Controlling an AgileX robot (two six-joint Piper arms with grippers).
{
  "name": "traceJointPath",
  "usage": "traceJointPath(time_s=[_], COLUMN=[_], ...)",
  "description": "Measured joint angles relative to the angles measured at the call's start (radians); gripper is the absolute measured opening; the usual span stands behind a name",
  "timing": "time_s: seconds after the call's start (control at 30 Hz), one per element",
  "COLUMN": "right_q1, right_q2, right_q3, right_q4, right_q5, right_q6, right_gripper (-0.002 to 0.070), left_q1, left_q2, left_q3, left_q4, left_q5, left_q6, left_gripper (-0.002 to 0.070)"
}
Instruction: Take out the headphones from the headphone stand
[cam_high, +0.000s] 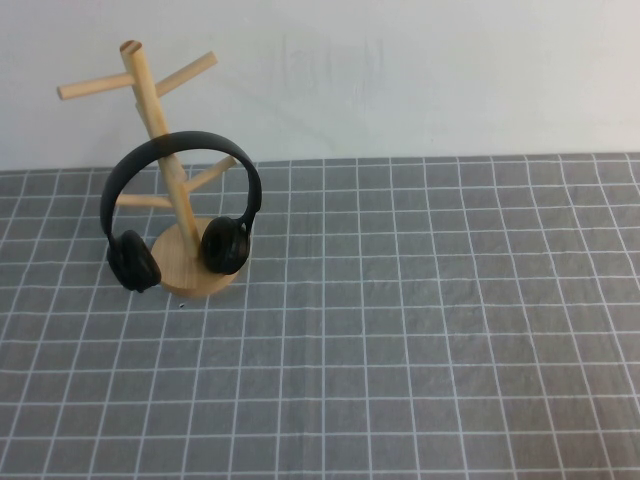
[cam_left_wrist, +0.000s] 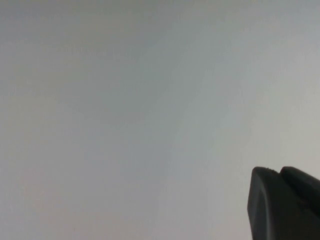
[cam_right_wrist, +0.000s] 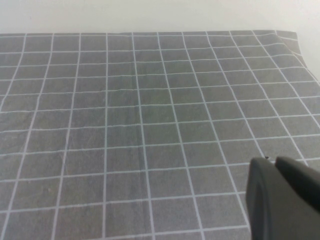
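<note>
The black headphones (cam_high: 227, 245) hang on the light wooden headphone stand (cam_high: 150, 95) at the far left of the table. Their headband arches around the slanted pole and their ear cups hang down by the round disc base (cam_high: 185, 272). Neither arm shows in the high view. My left gripper (cam_left_wrist: 277, 172) is shut and empty, facing only a blank white wall. My right gripper (cam_right_wrist: 274, 161) is shut and empty, held above the bare grid cloth. The headphones and the stand show in neither wrist view.
A grey cloth with a white grid (cam_high: 420, 330) covers the table. A white wall (cam_high: 420, 70) rises behind it. The cloth's far edge and corner show in the right wrist view (cam_right_wrist: 285, 35).
</note>
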Motion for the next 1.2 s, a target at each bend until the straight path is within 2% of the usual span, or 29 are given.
traceJointPath(time_s=[0.17, 0.27, 0.33, 0.5, 0.6, 0.67, 1.03, 1.2], right_q1=[0.000, 0.000, 0.000, 0.000, 0.000, 0.000, 0.000, 0.000], right_q2=[0.000, 0.000, 0.000, 0.000, 0.000, 0.000, 0.000, 0.000], right_q3=[0.000, 0.000, 0.000, 0.000, 0.000, 0.000, 0.000, 0.000], right_q4=[0.000, 0.000, 0.000, 0.000, 0.000, 0.000, 0.000, 0.000], right_q5=[0.000, 0.000, 0.000, 0.000, 0.000, 0.000, 0.000, 0.000], right_q6=[0.000, 0.000, 0.000, 0.000, 0.000, 0.000, 0.000, 0.000], right_gripper=[-0.0006, -0.0006, -0.0006, -0.0006, -0.0006, -0.0006, -0.0006, -0.0006], left_q1=[0.000, 0.000, 0.000, 0.000, 0.000, 0.000, 0.000, 0.000], left_q2=[0.007, 0.054, 0.095, 0.260, 0.378, 0.441, 0.678, 0.775], left_q3=[-0.155, -0.259, -0.331, -0.514, -0.535, -0.535, -0.537, -0.537], left_q4=[0.000, 0.000, 0.000, 0.000, 0.002, 0.009, 0.028, 0.026], left_q5=[0.084, 0.230, 0.384, 0.949, 1.206, 1.297, 1.196, 1.150], left_q6=[0.000, -0.055, -0.123, -0.321, -0.371, -0.386, -0.377, -0.094], left_gripper=[0.0000, 0.0000, 0.0000, 0.0000, 0.0000, 0.0000, 0.0000, 0.0000])
